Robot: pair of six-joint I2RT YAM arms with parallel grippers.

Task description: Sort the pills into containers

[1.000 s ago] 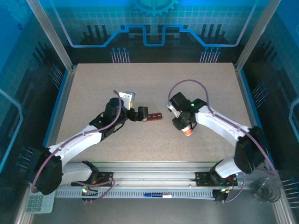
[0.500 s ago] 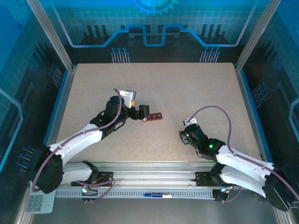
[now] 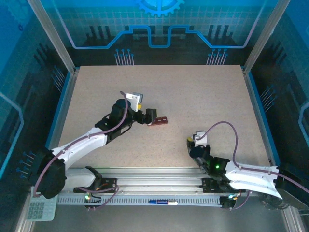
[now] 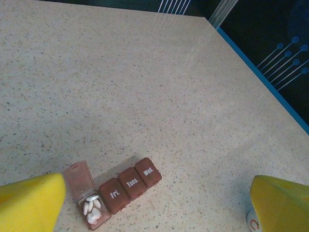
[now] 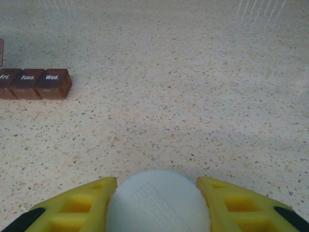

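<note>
Left gripper [image 3: 149, 116] has its jaws spread wide and is gripping nothing. In the left wrist view its yellow fingers [image 4: 31, 203] sit in the two bottom corners. The containers [image 4: 120, 191] lie flat on the table [image 3: 203, 87] between them, nearer the finger on the picture's left. That finger is well above the strip, not touching it. From the top view, the gripper sits right at the strip's left end and overlaps it.

Right gripper [image 5: 157, 188] is clamped on a white round object [image 5: 158, 205], with its yellow pads [image 5: 82, 205] tight against both sides. The object has a faint rectangle on its face; can't tell what it is. In the top view this gripper sits low near the table's front right, well apart from the containers.

The containers are one dark reddish-brown strip of four compartments in a row, lying around mid-table, slightly left of centre. The end compartment nearest the left arm has its lid [image 4: 79, 176] flipped up, with several white pills [image 4: 92, 209] inside. The other three are shut and labelled "Fri.", "Tues." and "Wed.", in that order going away from the open one. The right wrist view shows the shut compartments at upper left, with the "Wed." end facing the right gripper across speckled tabletop.

A small white item with a red mark [image 4: 253, 221] pokes out beside the left gripper's right-hand finger at the frame's bottom edge. It's too cropped to identify.
</note>
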